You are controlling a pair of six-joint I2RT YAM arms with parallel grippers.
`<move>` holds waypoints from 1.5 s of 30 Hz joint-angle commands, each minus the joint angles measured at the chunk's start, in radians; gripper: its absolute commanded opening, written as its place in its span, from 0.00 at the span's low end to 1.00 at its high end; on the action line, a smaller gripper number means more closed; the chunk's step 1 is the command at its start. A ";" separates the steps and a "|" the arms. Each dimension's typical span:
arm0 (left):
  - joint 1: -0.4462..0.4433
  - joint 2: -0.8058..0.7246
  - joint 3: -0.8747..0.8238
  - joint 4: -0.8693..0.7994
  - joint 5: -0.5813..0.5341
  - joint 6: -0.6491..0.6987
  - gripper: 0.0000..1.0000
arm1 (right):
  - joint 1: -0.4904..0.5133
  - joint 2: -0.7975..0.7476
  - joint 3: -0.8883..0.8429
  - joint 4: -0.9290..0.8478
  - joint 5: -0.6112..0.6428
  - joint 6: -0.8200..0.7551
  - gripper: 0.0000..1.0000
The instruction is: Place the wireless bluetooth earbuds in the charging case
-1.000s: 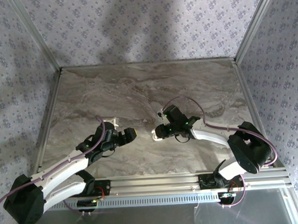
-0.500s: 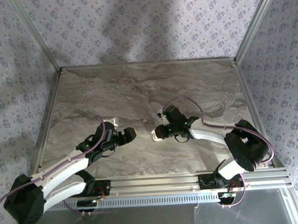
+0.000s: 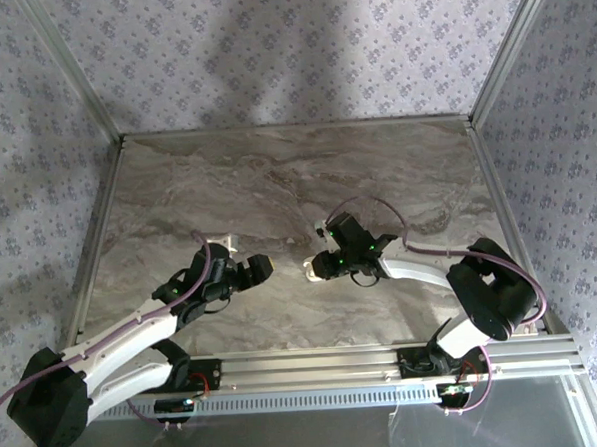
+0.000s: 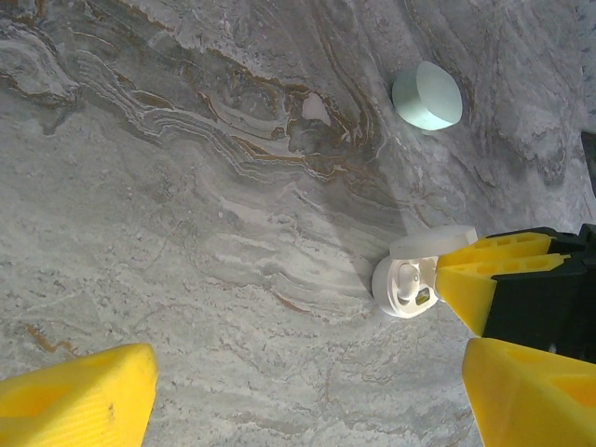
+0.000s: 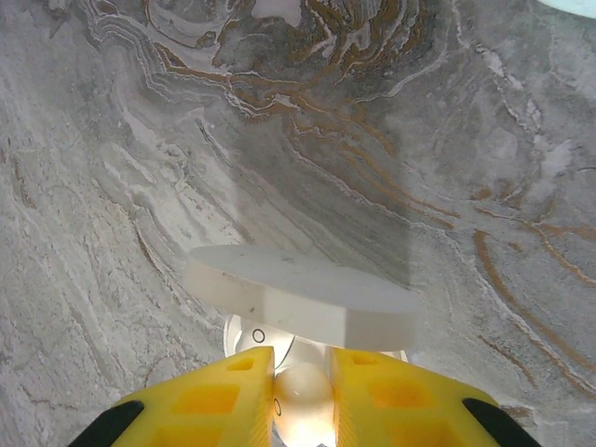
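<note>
The white charging case (image 4: pixel 399 289) lies open on the marble table with its lid (image 5: pixel 298 293) raised. My right gripper (image 5: pixel 303 358) is shut on a small white earbud (image 5: pixel 303 400), held right over the case's base (image 5: pixel 244 337) and under the lid. From the left wrist view, the right gripper's yellow fingers (image 4: pixel 489 270) touch the case's right side, and a white rounded shape (image 4: pixel 404 278) sits in one well. My left gripper (image 4: pixel 307 400) stands open and holds nothing, just left of the case (image 3: pixel 308 272).
A shut mint oval case (image 4: pixel 426 96) lies on the table beyond the white case. The marble table (image 3: pixel 276 175) is bounded by metal rails and patterned walls. Both arms meet near the table's front middle.
The right arm has moved slightly down, bringing its gripper and the earbud a touch closer over the case. The left arm has not moved.
</note>
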 commanded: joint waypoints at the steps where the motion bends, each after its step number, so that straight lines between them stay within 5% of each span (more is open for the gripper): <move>1: -0.008 -0.012 0.039 0.009 -0.018 0.014 0.85 | 0.001 0.001 -0.019 0.013 0.025 -0.013 0.23; 28: -0.008 -0.026 0.047 -0.011 -0.022 0.027 0.85 | 0.004 0.038 -0.042 0.072 0.047 -0.002 0.24; 45: -0.009 -0.037 0.043 -0.014 -0.026 0.026 0.85 | 0.031 -0.002 0.000 -0.035 0.112 -0.009 0.33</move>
